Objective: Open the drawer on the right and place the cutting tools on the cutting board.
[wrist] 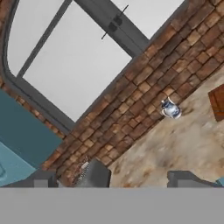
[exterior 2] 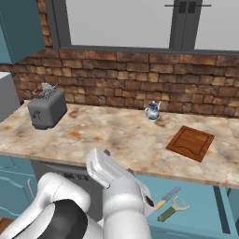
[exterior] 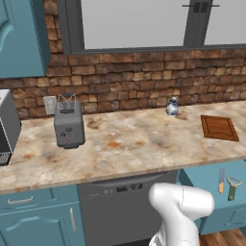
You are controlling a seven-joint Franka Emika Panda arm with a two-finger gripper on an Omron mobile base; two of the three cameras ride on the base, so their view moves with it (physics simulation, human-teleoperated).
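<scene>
The drawer (exterior: 206,178) on the right stands pulled out below the counter, teal inside. In it lie the cutting tools: a short knife (exterior: 221,180) with a tan handle and a green-handled peeler (exterior: 233,186). The right base view shows the drawer (exterior 2: 203,200) with the knife (exterior 2: 167,197) and peeler (exterior 2: 172,209) just right of my white arm. The reddish-brown cutting board (exterior: 219,128) (exterior 2: 190,142) rests on the counter above the drawer, bare. My gripper (wrist: 116,181) is open, holding nothing, pointing up over the counter toward the brick wall; the board's corner (wrist: 217,101) sits at that view's right edge.
A grey toaster (exterior: 68,124) (exterior 2: 45,108) (wrist: 94,174) stands on the counter's left part. A small blue-white jug (exterior: 172,106) (exterior 2: 152,111) (wrist: 170,109) sits by the wall. A dark dishwasher front (exterior: 125,206) is left of the drawer, and a microwave (exterior: 7,127) sits at the far left.
</scene>
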